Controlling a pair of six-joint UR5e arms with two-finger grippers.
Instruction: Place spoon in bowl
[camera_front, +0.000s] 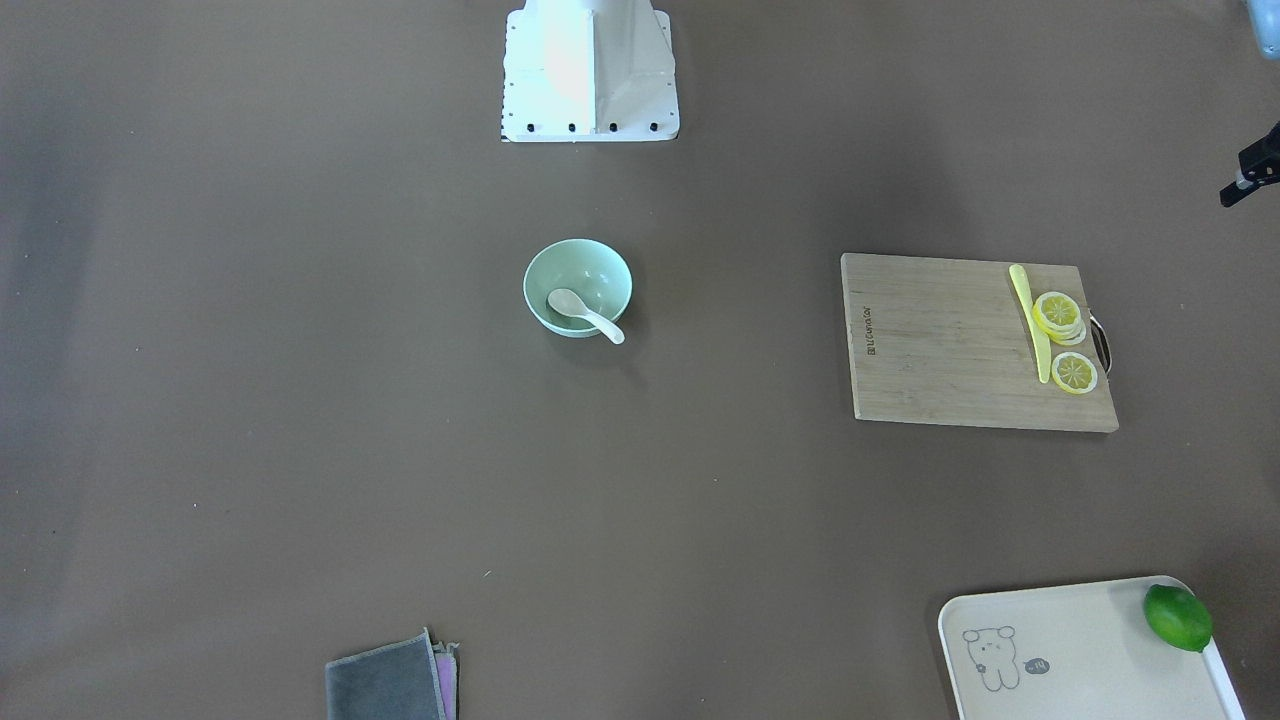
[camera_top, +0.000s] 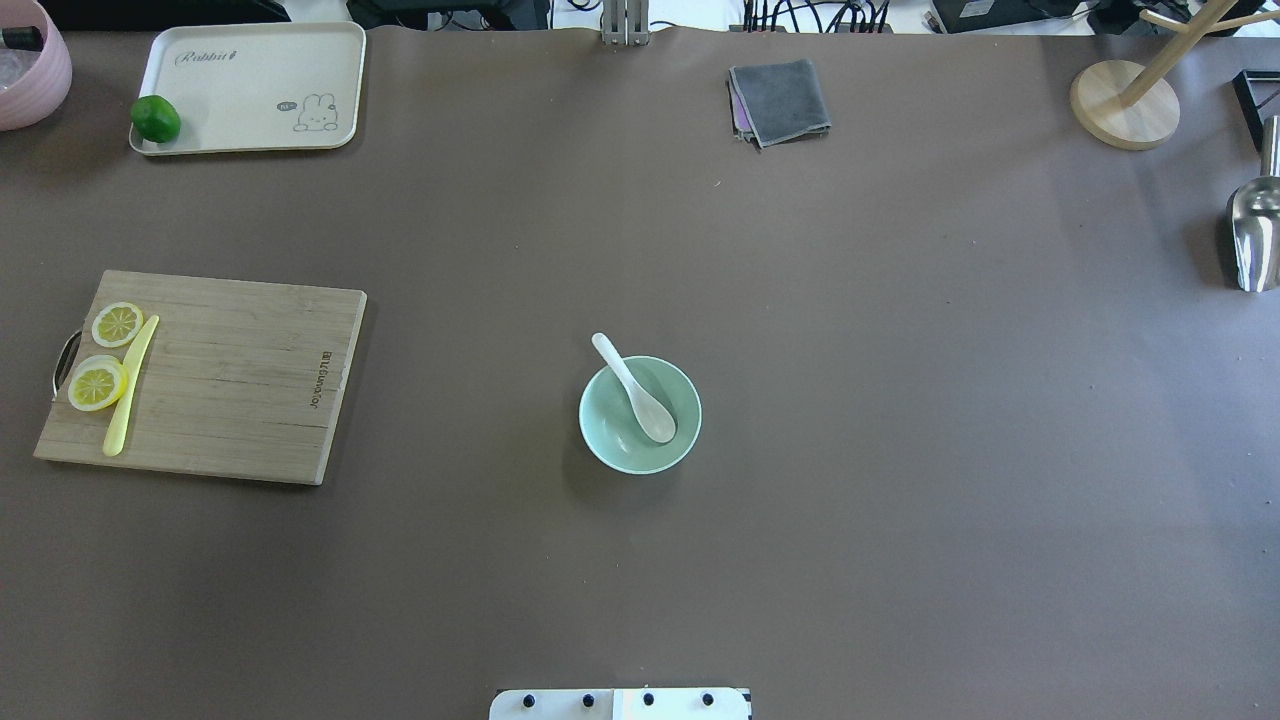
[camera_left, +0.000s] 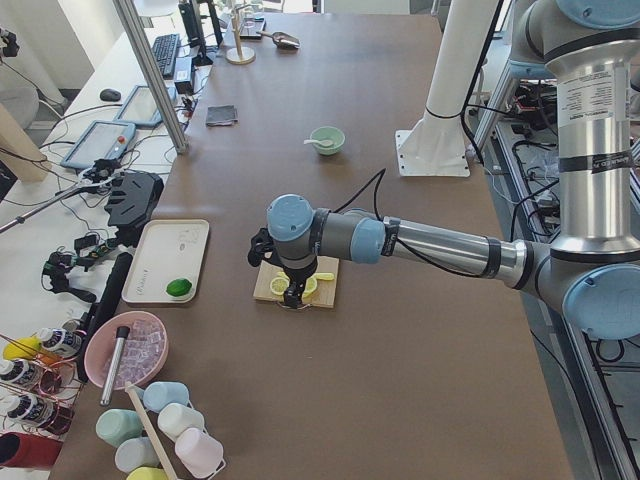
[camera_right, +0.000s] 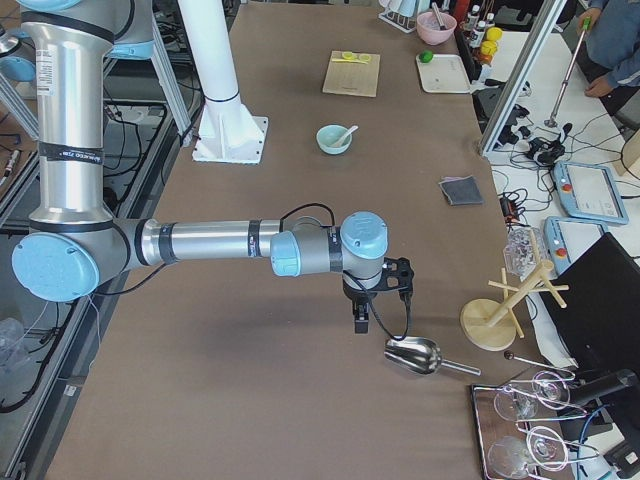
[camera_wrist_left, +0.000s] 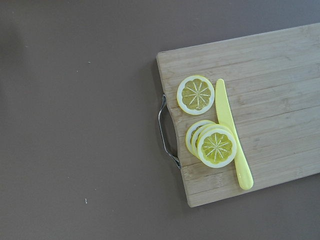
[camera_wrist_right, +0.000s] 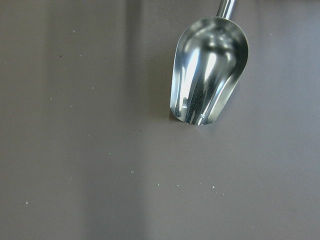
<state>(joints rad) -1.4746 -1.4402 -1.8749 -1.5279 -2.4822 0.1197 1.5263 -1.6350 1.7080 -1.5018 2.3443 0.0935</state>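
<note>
The white spoon (camera_top: 641, 394) lies in the mint-green bowl (camera_top: 612, 432) at the table's middle, scoop inside and handle resting over the rim. Both also show in the front view, the spoon (camera_front: 585, 313) in the bowl (camera_front: 592, 265). My left gripper (camera_left: 293, 294) hangs above the end of the cutting board, far from the bowl. My right gripper (camera_right: 360, 320) hangs above the table next to a metal scoop, far from the bowl. I cannot tell whether either gripper is open or shut. No fingers show in the wrist views.
A wooden cutting board (camera_top: 250, 380) carries lemon slices (camera_wrist_left: 216, 146) and a yellow knife (camera_wrist_left: 232, 132). A cream tray (camera_top: 260, 90) holds a lime (camera_top: 155, 119). A grey cloth (camera_top: 780, 100), a metal scoop (camera_wrist_right: 210, 70) and a wooden stand (camera_top: 1125, 105) lie toward the far and right edges.
</note>
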